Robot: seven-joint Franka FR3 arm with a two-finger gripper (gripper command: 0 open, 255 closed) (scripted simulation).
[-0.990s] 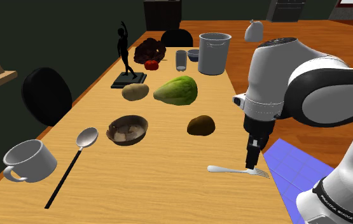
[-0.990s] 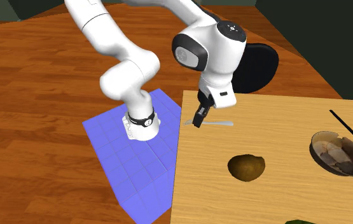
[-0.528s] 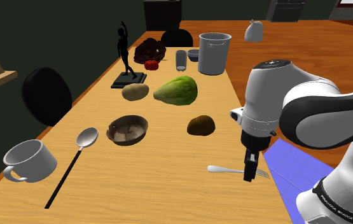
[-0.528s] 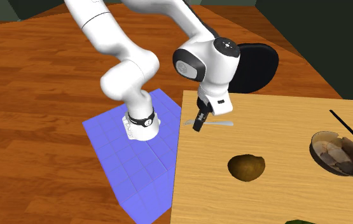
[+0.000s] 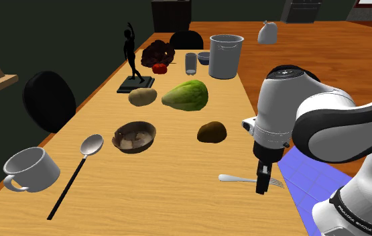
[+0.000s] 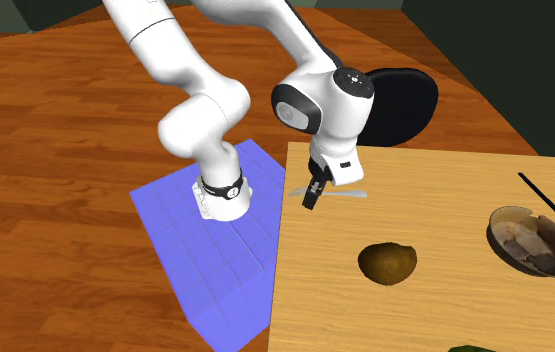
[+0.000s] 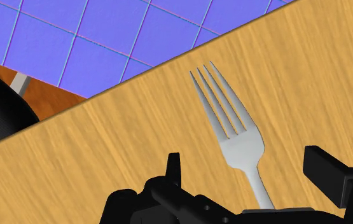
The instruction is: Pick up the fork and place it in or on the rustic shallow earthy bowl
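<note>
Open jaws astride the fork (image 7: 240, 141) at the counter (image 5: 151, 201) edge.
Tines show plainly; the handle runs out of sight between them, neither jaw touching it.

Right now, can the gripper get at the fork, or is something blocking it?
Probably yes. The gripper is low over the fork, open fingers either side of its neck, not touching, nothing between. The fork lies flat on the table by the edge, clear of other things.

Even, flat, fairly bright light across the wooden tabletop (image 5: 177, 171), dim dark wall (image 5: 57, 40) beyond
</note>
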